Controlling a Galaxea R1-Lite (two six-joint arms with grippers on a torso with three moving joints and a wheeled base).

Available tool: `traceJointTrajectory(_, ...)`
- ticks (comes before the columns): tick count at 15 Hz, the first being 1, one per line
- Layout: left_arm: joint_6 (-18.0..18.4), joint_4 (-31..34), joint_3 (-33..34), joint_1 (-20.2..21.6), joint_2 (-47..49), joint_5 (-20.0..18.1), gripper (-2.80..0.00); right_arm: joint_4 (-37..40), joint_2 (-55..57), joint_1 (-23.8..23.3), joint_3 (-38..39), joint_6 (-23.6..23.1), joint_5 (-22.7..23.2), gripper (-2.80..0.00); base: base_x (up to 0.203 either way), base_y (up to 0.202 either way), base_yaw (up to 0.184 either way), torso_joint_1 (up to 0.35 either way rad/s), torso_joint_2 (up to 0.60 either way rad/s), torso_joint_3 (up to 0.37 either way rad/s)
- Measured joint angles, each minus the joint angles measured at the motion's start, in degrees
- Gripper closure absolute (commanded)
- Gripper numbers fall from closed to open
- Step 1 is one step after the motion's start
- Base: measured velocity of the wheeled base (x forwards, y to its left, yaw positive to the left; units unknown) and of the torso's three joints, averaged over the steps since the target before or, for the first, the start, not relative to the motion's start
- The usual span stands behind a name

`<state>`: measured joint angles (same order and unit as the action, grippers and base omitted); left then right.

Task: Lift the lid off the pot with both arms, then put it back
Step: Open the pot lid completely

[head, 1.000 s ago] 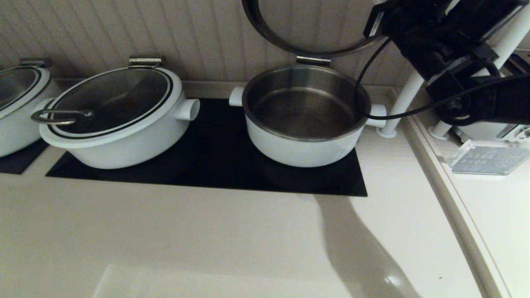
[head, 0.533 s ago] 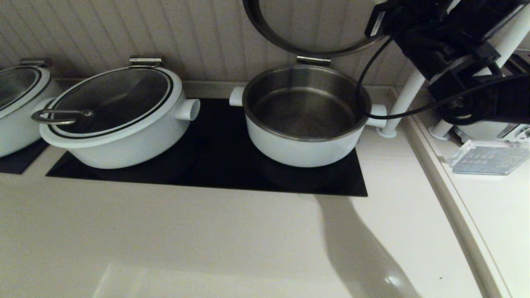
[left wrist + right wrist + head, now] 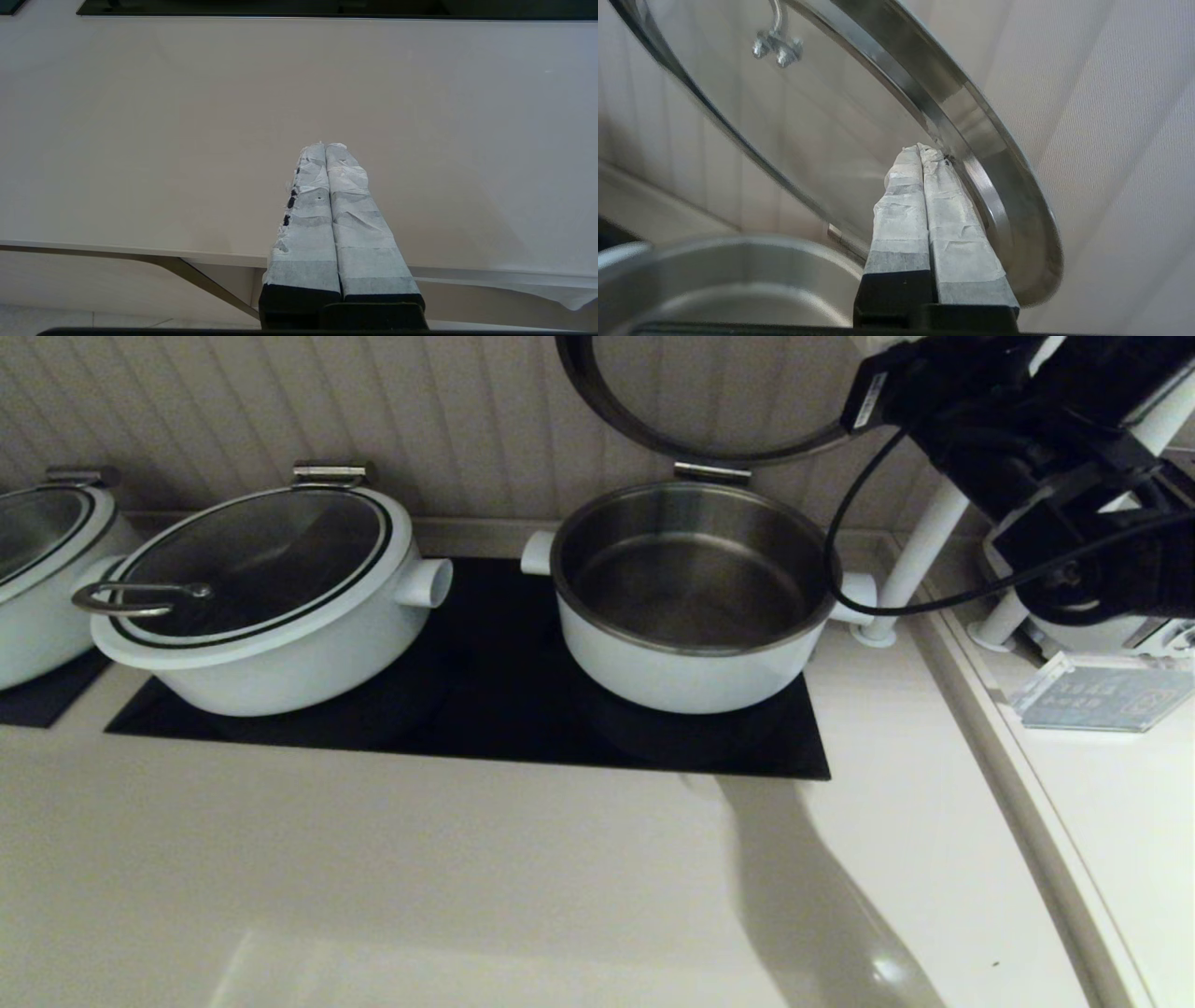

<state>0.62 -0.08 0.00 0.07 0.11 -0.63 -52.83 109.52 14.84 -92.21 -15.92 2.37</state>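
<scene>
Counter wide and bare in front, plenty of room low down. Wall sits right behind the lid, tight there. Black cooktop carries the pot, open, below and to the left of the right claw. A wider lidded pot is well off toward the left side, away from the swing path.

Lid stands tipped up above the pot's back rim, apparently hinged at a steel bracket. Glass with a steel rim: stiff, fairly heavy, slick, breakable, so lower it slowly, no dropping.

Right claw: 2 cloth-wrapped fingers pressed together, nothing between them, tips touching the lid's inner rim, propping not gripping. Judged: a slippery contact; the bent handle, farther up the glass from the tips, is the safer hold.

Left claw: fingers pressed together, holding nothing, parked over the counter's front edge, well away from the pot. White post stands close beside the right arm.
</scene>
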Motion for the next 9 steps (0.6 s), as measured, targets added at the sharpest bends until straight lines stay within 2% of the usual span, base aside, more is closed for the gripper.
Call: traceJointTrajectory(9, 0.0, 0.0, 0.0, 0.0, 0.0, 0.1, 0.0, -0.7, -3.5, -0.5, 5.6, 0.0, 0.6, 0.0, 0.0, 0.0, 0.0, 0.0, 0.0, 0.0)
